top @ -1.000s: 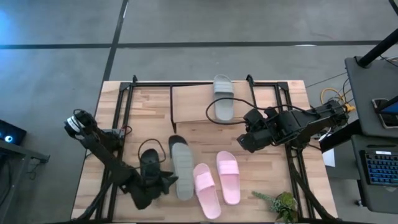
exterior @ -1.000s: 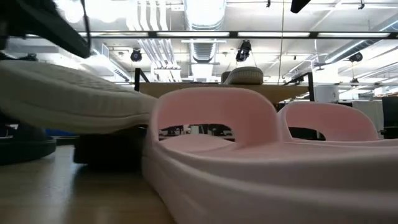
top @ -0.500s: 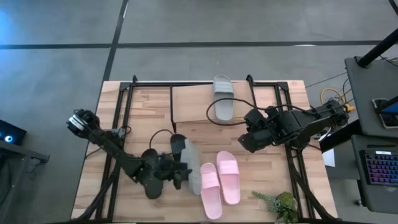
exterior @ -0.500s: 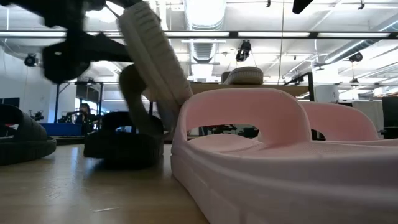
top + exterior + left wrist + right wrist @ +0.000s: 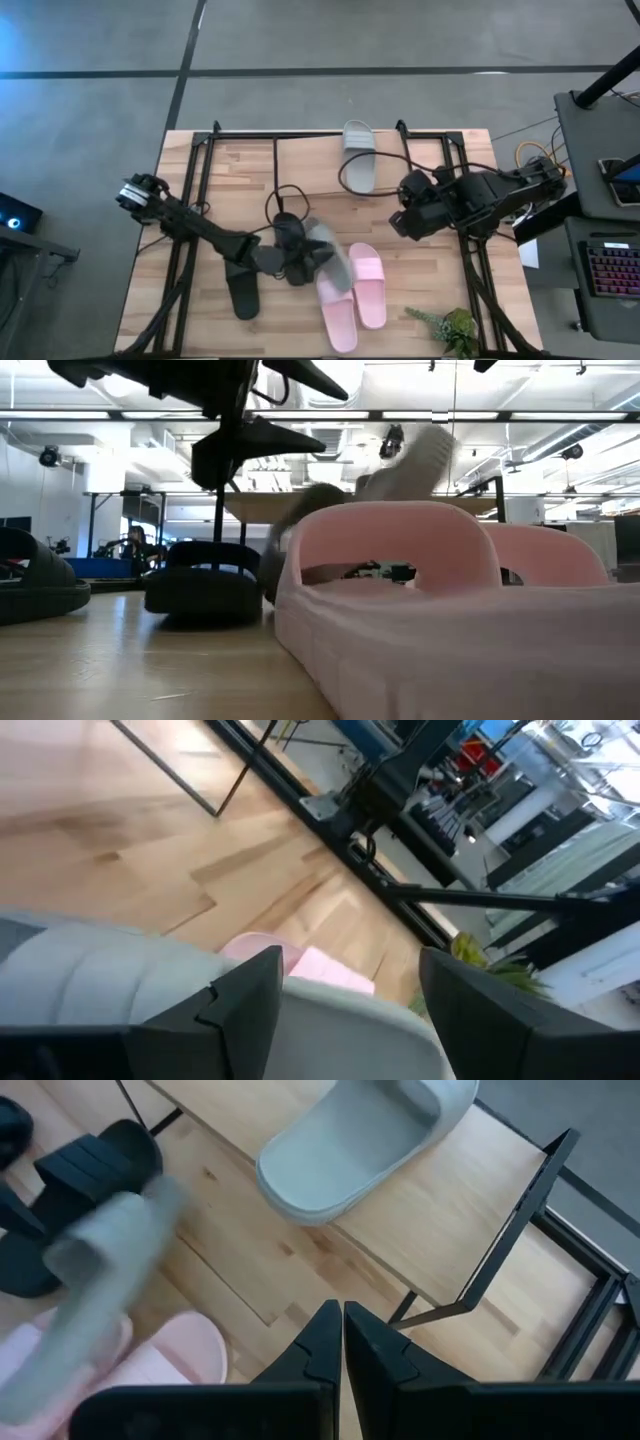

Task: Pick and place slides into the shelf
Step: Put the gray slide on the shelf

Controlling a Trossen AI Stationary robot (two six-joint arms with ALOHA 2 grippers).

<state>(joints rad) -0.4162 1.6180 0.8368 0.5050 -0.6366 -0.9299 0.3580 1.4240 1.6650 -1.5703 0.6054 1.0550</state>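
Observation:
My left gripper (image 5: 305, 255) is part open by a pale grey-green slide (image 5: 332, 256), tipped up just left of the pink pair (image 5: 368, 285). The second grey-green slide (image 5: 358, 158) rests sole-down on the shelf's wooden plank (image 5: 300, 170) at the far side. One black slide (image 5: 243, 295) lies on the table below the left arm, another (image 5: 200, 592) just behind the tipped slide. My right gripper (image 5: 402, 226) hangs shut with nothing in it to the right of the shelf. My left gripper has the grey-green slide (image 5: 110, 982) at its two fingers (image 5: 250, 992); the slide reaches out past one finger. Whether they clamp it, and by which part, I cannot tell. The fingers come nearly level from the table's left. The slide is tipped up on its end.
A large black metal frame (image 5: 190, 190) runs along the table's left, right and far sides. A small green plant (image 5: 450, 328) sits at the near right corner. Cables loop near the shelf (image 5: 385, 185). Bare wood shows between the shelf and the pink slides.
My left gripper has swung toward the table's right and far side, risen and rolled. The grey-green slide, leaning on a black slide a second ago, tipped onto its edge and is now tipping over toward the pink pair. The nearer pink slide shifted slightly.

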